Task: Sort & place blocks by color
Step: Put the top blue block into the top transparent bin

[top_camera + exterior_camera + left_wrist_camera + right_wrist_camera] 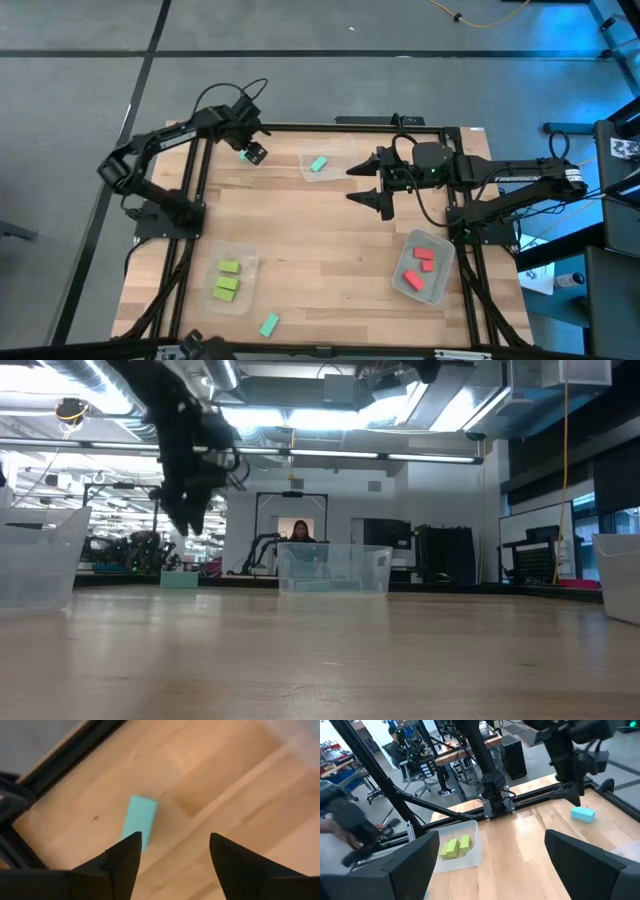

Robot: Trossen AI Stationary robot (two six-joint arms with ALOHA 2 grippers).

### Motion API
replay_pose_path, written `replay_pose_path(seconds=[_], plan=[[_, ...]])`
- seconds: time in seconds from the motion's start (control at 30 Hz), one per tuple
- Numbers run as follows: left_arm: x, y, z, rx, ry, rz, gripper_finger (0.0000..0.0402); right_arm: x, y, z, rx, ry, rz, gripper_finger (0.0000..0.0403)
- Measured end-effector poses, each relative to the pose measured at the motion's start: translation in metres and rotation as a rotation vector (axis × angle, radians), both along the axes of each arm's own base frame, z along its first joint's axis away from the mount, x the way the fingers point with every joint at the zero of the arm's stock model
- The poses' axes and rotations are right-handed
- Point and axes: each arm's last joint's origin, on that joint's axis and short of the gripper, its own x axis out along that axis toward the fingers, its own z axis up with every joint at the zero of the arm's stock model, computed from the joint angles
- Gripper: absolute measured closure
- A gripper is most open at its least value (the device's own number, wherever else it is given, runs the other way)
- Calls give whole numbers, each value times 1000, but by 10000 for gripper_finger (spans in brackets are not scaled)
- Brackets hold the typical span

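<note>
A teal block [245,155] [141,819] lies flat on the wooden table at the far left corner. My left gripper [254,150] [175,837] hangs open just above it, pointing steeply down; in the low view the left gripper [187,515] is clear of the teal block [180,578]. A second teal block [318,164] lies in a clear tub [338,158] at the far middle. A third teal block [269,324] lies near the front edge. My right gripper [368,186] [495,870] waits open and level above the table's middle right.
A clear tub [245,262] at the near left holds three lime green blocks [226,282]. A clear tub [440,245] at the near right holds three red blocks [421,264]. A black frame rail [300,126] runs along the far edge. A person [300,532] sits in the room beyond.
</note>
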Motion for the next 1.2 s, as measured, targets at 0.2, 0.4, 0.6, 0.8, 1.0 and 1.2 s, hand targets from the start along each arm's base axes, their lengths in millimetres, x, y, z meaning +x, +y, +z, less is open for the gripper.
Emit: replay_pose_path(seconds=[0.2, 0.4, 0.6, 0.8, 1.0, 1.2], plan=[[-5, 21, -27, -84, 74, 9, 140, 0, 0, 0, 7, 0, -1, 38], [-5, 33, -50, -125, 129, -30, 130, 0, 0, 0, 7, 0, -3, 38], [-2, 43, -65, -119, 146, -33, 130, 0, -1, 0, -3, 0, -50, 38], [0, 44, -79, -166, 182, -71, 134, 0, -1, 0, 7, 0, -52, 38], [1, 46, -89, -198, 199, -77, 135, 0, -1, 0, 26, 0, -57, 38], [1, 45, -90, -198, 211, -88, 147, 0, -1, 0, 46, 0, -63, 38]])
